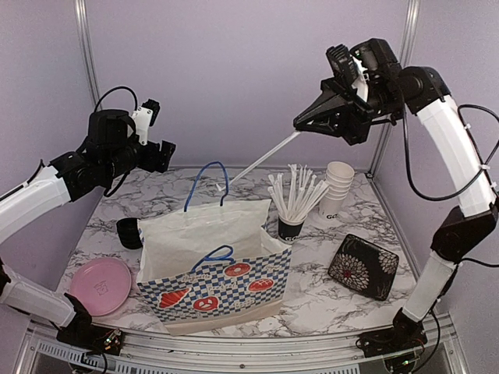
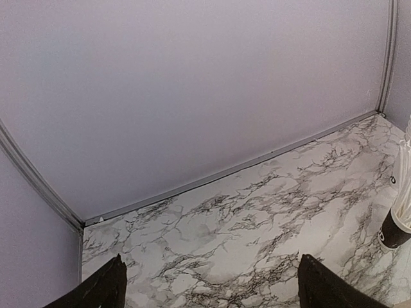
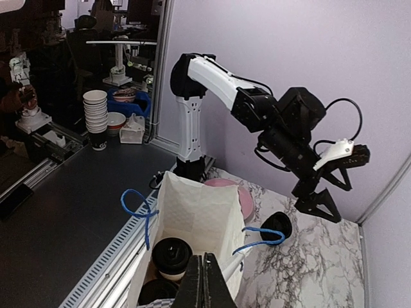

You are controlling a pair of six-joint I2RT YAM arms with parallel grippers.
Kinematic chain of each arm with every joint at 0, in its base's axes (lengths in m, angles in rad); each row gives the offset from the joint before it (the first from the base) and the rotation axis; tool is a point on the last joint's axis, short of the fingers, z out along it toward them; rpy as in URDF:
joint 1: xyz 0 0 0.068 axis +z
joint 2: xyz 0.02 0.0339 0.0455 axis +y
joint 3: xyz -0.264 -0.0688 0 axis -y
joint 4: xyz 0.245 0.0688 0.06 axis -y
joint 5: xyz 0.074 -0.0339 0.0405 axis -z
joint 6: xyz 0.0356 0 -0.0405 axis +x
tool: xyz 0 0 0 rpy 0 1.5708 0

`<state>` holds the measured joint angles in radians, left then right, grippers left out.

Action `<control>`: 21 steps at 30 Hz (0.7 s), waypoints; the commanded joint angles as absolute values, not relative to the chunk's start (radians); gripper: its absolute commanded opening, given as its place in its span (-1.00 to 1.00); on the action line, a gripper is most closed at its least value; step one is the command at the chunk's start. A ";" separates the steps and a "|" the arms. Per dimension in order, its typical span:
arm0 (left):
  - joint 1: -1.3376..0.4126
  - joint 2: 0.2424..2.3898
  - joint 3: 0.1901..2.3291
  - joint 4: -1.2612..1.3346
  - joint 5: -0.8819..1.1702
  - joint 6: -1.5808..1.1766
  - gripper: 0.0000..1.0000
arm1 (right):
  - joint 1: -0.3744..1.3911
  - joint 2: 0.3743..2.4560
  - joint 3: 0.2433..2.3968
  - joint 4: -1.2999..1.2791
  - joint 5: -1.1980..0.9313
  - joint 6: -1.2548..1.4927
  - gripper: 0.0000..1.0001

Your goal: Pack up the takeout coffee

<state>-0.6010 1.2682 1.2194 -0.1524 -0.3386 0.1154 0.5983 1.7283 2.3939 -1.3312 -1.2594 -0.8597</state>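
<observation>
top external view: a white straw (image 1: 265,156) is pinched between the pressed-together fingers of the right gripper (image 1: 299,125), which is poised at 1 o'clock high above the marbled table (image 1: 312,296). the straw's long axis is laid from 2 o'clock down to 8 o'clock, and its free end is pointed toward the back rim of the paper bag (image 1: 204,241), stood open at the centre. the bag's mouth is thus found at 8 o'clock from that gripper, and the right arm is judged the nearer. the left gripper (image 1: 162,156) is seen high at 10 o'clock, fingers spread, nothing between them.

left wrist view: only bare marble and lilac wall (image 2: 192,83) are seen between the spread fingers. the straw cup (image 2: 393,234) is caught at 4 o'clock.

right wrist view: the lidded coffee cups (image 3: 171,251) are seen already stood inside the bag, at 11 o'clock of the closed fingers.
</observation>
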 commanded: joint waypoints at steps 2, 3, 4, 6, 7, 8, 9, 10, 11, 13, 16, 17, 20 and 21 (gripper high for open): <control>-0.595 1.282 1.209 -0.113 -0.351 0.133 0.86 | 0.713 1.733 2.380 -1.371 -1.275 -0.889 -1.00; -0.595 1.284 1.209 -0.114 -0.349 0.133 0.86 | 0.733 1.742 2.378 -1.372 -1.264 -0.890 -1.00; -0.595 1.284 1.209 -0.114 -0.346 0.133 0.86 | 0.755 1.755 2.378 -1.368 -1.250 -0.889 -1.00; -0.595 1.282 1.208 -0.114 -0.344 0.132 0.86 | 0.806 1.785 2.379 -1.353 -1.215 -0.874 -1.00; -0.595 1.280 1.208 -0.114 -0.342 0.132 0.86 | 0.826 1.803 2.383 -1.349 -1.196 -0.867 -1.00; -0.595 1.279 1.208 -0.114 -0.342 0.132 0.86 | 0.843 1.828 2.388 -1.346 -1.187 -0.861 -1.00; -0.595 1.278 1.208 -0.114 -0.341 0.132 0.86 | 0.859 1.845 2.397 -1.345 -1.181 -0.858 -1.00; -0.595 1.277 1.207 -0.114 -0.341 0.132 0.86 | 0.870 1.863 2.405 -1.347 -1.172 -0.858 -1.00; -0.595 1.274 1.207 -0.115 -0.338 0.132 0.86 | 0.880 1.875 2.415 -1.345 -1.159 -0.856 -1.00; -0.595 1.273 1.207 -0.114 -0.336 0.130 0.86 | 0.883 1.888 2.425 -1.332 -1.121 -0.845 -1.00; -0.595 1.270 1.207 -0.113 -0.330 0.128 0.86 | 0.881 1.879 2.422 -1.306 -1.068 -0.830 -1.00; -0.595 1.271 1.207 -0.113 -0.326 0.127 0.86 | 0.881 1.876 2.414 -1.293 -1.070 -0.816 -1.00; -0.595 1.273 1.207 -0.114 -0.318 0.122 0.86 | 0.880 1.898 2.381 -1.276 -1.105 -0.785 -1.00; -0.595 1.274 1.207 -0.114 -0.314 0.121 0.86 | 0.880 1.910 2.369 -1.272 -1.118 -0.777 -1.00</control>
